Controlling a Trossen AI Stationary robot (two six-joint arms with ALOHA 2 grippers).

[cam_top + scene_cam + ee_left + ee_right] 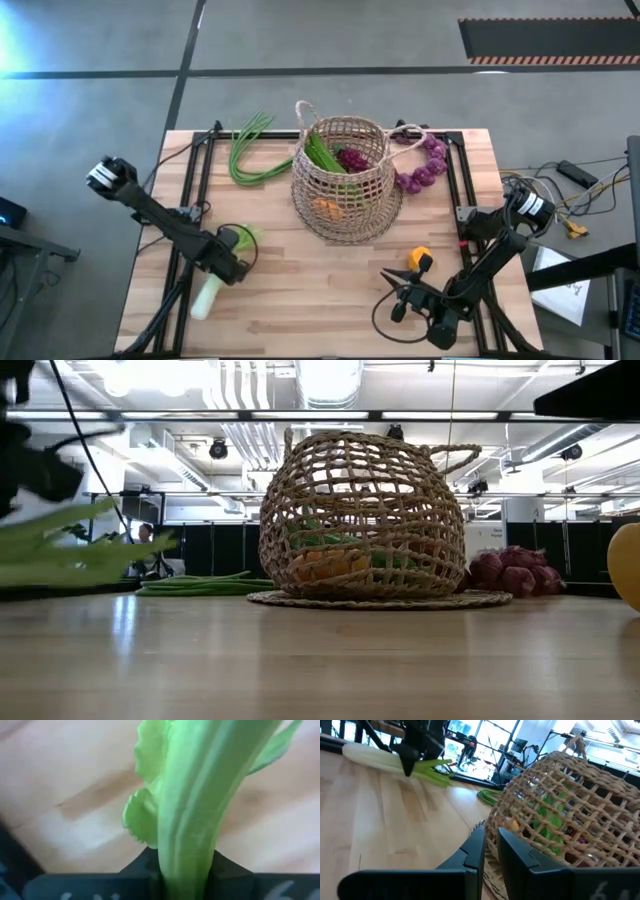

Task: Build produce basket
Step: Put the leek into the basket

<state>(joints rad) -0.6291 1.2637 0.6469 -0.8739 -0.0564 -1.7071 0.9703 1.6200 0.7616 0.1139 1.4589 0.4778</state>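
Now, from above your left gripper [228,262] sits clamped on the leek [215,285], the basket [345,180] ahead to its right; its wrist view shows the stalk between the fingers, so lift slowly, right gripper [410,293] closed, idle.

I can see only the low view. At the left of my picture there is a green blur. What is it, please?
Observer: It is the leek. The left gripper holds it, jaws shut near its green leaves.
Operator: Thank you. Where is the right gripper? I cannot find it.
Observer: The right gripper is well above the table, close beside the yellow pepper, and points toward the basket. Its jaws are shut and hold nothing.
Operator: Through the weave I see orange and green. Is anything else inside?
Observer: Yes. From above, a purple grape bunch lies inside next to the green leaves.
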